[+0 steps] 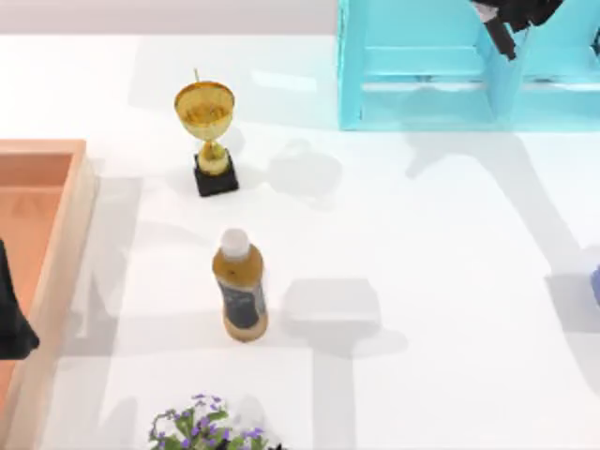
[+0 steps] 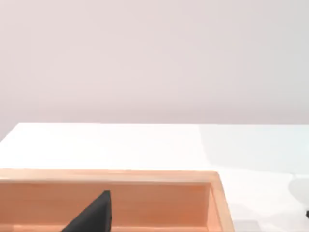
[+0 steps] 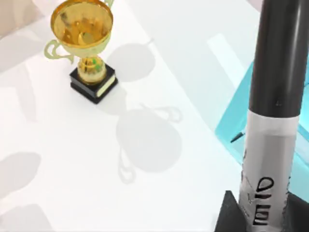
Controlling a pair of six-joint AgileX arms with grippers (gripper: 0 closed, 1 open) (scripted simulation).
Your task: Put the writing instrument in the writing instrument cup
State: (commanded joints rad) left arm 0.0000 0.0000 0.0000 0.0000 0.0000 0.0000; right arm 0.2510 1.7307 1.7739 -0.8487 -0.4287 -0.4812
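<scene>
The writing instrument (image 3: 273, 121) is a marker with a black end and a grey printed barrel. It stands upright in my right gripper (image 3: 263, 220), which is shut on its barrel. From above, the marker (image 1: 500, 36) hangs slanted below the right gripper (image 1: 514, 11), over the cyan compartmented container (image 1: 422, 84) at the back right, which I take for the writing instrument cup. Its cyan edge (image 3: 231, 125) lies just beside the marker in the right wrist view. My left gripper (image 1: 9, 319) is parked at the table's left edge over the wooden tray.
A gold trophy (image 1: 208, 131) on a black base stands at the back left. A brown bottle (image 1: 242, 286) with a white cap stands mid-table. Purple flowers (image 1: 202, 427) are at the front edge, a wooden tray (image 1: 56, 244) at the left, and a blue object (image 1: 596, 281) at the right edge.
</scene>
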